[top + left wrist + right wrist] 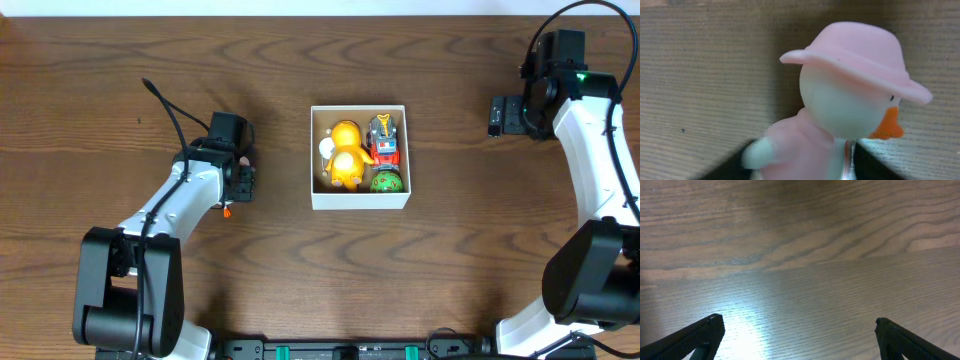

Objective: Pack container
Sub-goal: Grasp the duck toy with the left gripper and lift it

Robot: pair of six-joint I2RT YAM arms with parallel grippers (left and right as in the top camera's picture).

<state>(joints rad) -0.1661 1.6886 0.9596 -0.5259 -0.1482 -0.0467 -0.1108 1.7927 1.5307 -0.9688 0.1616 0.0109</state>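
Duck (840, 100) looks light, soft, rubbery, so I'd grip the body, not the hat brim. Left hand (242, 178) is at it — clamped or not, I cannot tell. Right hand (800, 330) gapes empty. Container (360, 201) sits mid bench (100, 60) — thin, flimsy walls.

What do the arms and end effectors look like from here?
Left arm and right arm: white shells, black joints and bases, black cables looping off. Green light on the right. Left end effector and right end effector: black.
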